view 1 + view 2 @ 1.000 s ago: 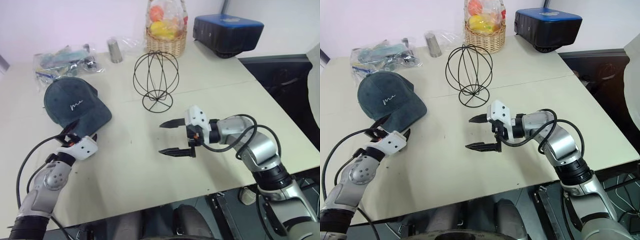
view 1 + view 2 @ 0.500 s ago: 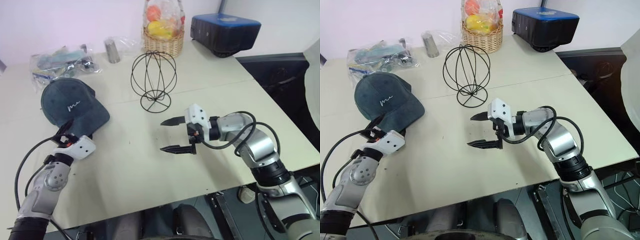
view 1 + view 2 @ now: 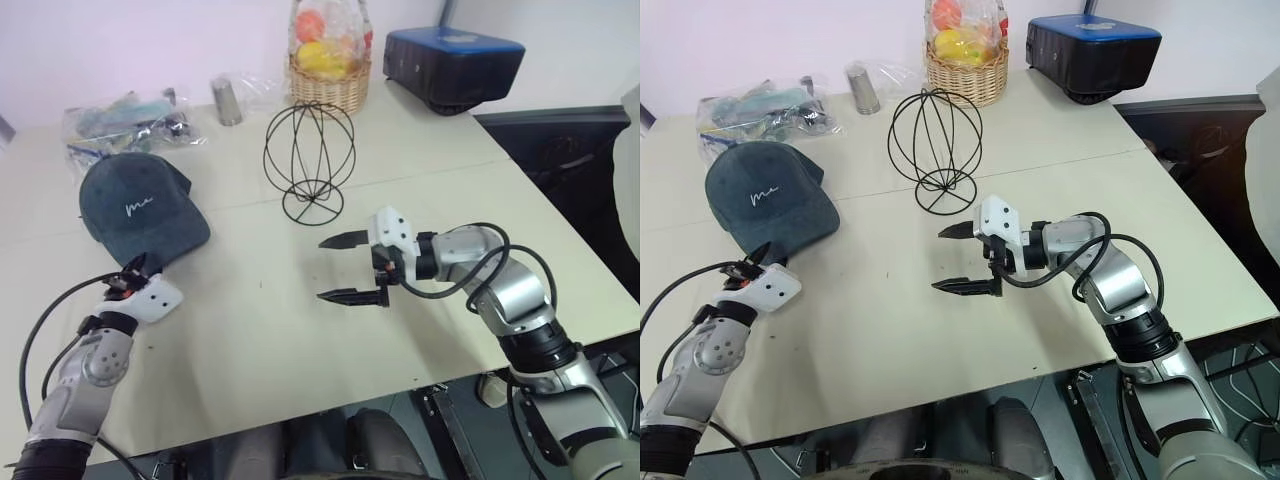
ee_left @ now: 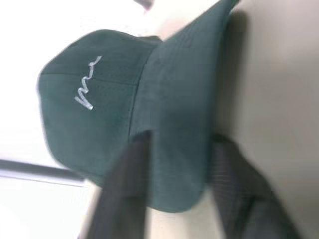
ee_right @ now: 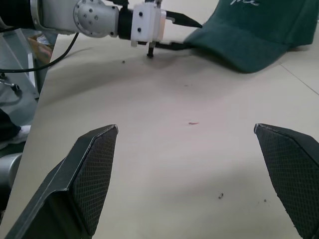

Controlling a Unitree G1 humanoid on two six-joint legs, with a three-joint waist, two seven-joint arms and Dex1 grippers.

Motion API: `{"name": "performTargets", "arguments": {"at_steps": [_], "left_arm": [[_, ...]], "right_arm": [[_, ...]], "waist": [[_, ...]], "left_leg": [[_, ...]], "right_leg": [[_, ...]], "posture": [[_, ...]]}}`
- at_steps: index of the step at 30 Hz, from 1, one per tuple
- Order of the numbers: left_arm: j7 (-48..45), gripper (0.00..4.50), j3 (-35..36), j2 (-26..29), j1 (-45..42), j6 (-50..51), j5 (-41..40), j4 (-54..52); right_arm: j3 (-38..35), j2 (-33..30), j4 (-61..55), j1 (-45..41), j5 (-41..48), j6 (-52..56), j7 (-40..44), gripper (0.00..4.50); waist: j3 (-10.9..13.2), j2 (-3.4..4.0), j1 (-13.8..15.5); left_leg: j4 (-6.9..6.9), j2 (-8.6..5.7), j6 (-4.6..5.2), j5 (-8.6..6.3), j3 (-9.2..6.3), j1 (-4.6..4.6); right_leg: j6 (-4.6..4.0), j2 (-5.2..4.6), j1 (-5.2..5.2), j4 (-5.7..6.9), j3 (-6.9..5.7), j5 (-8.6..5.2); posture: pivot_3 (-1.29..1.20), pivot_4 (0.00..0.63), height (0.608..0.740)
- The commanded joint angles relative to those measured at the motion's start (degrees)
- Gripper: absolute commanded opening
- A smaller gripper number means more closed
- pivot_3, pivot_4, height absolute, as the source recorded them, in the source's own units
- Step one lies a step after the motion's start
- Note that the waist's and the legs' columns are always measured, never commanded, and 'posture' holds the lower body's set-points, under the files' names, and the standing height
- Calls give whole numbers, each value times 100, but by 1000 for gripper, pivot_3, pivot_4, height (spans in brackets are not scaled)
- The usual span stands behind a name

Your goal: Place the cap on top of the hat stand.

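The dark teal cap [image 3: 138, 207] with white cursive stitching lies on the table at the left, brim toward me. My left gripper [image 3: 133, 268] is shut on the near edge of the brim [image 4: 174, 149]. One of its fingers [image 4: 130, 179] lies over the brim and the other sits beneath it. The black wire globe hat stand [image 3: 310, 160] stands bare at the table's middle, right of the cap. My right gripper [image 3: 322, 270] hovers open in front of the stand, pointing left, with nothing between its fingers.
A wicker basket [image 3: 330, 82] of wrapped fruit, a dark blue box [image 3: 455, 62] and a metal can [image 3: 230, 100] stand along the back of the table. A plastic bag of small items [image 3: 125, 122] lies behind the cap.
My left gripper's fingers have come together on the cap's brim. The hand has drifted left, and the cap has slid slightly left with it. The right arm has stayed still.
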Motion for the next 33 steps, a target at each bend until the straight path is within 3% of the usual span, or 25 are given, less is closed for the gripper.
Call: {"name": "performTargets", "arguments": {"at_steps": [1,13,23,28,33], "left_arm": [[109,1639,104,23,138,15,67,-13],[615,1639,563,249,101,-277,273,-518],[622,1639,541,214,-6,-343,341,-599],[640,25,524,179,-35,-330,386,-602],[634,25,520,154,-75,-330,402,-587]], "right_arm": [[-156,27,-46,-97,31,-100,-28,4500],[-163,109,27,-149,35,-182,-95,4500],[-190,174,147,-231,4,-294,-109,4500],[-203,175,145,-229,-3,-313,-134,4500],[-208,175,139,-218,-6,-321,-161,4500]], "waist": [[0,0,-1],[3,-5,15],[3,-5,0],[3,-5,4],[3,-5,7]], "left_leg": [[0,0,0,0,0,0],[0,0,0,0,0,-3],[-4,0,0,0,1,-5],[-2,-1,0,0,1,-6],[-2,-1,0,0,1,-6]], "right_leg": [[0,0,0,0,0,0],[0,-1,-2,-2,0,0],[0,0,-5,-4,0,0],[0,-1,-4,-4,0,0],[0,-1,-4,-5,0,0]], "posture": [[0,150,740],[0,150,740],[0,150,740],[0,150,740],[0,150,740]]}}
